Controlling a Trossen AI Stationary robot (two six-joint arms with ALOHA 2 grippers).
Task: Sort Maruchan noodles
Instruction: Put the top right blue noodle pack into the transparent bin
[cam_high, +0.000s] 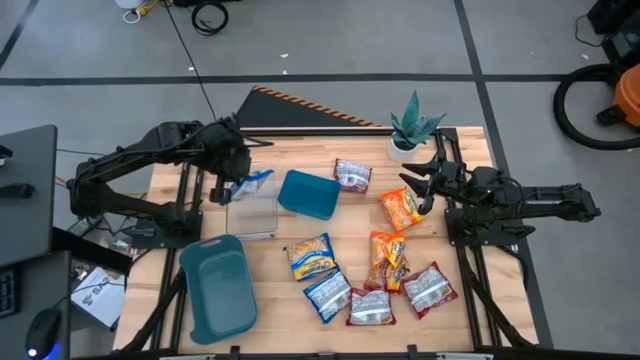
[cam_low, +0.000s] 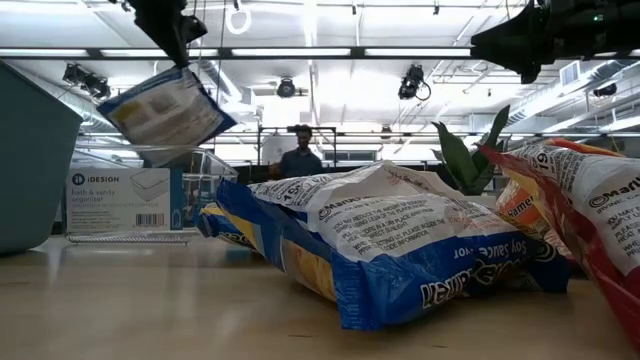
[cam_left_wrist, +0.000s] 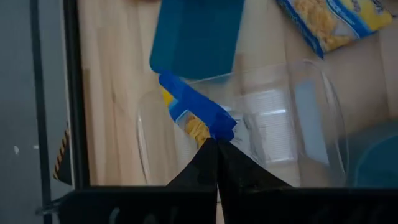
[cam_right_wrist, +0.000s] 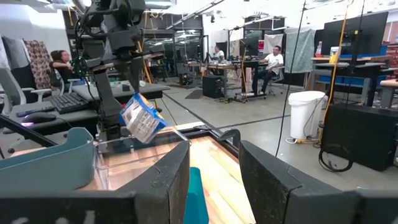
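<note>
Noodle packets (cam_high: 372, 270) lie scattered on the table (cam_high: 270, 300), below and beside our right gripper (cam_high: 420, 185), whose jaws stand apart. Our left gripper (cam_high: 238, 183) pinches a blue-yellow packet (cam_left_wrist: 198, 118) hanging over the clear container (cam_high: 252, 213).

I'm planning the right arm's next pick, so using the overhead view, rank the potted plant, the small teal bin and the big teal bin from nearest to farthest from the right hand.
From the right hand:
1. Potted plant, just behind it at the table's back edge.
2. Small teal bin, mid-table toward the left arm.
3. Big teal bin, front left corner.
</note>
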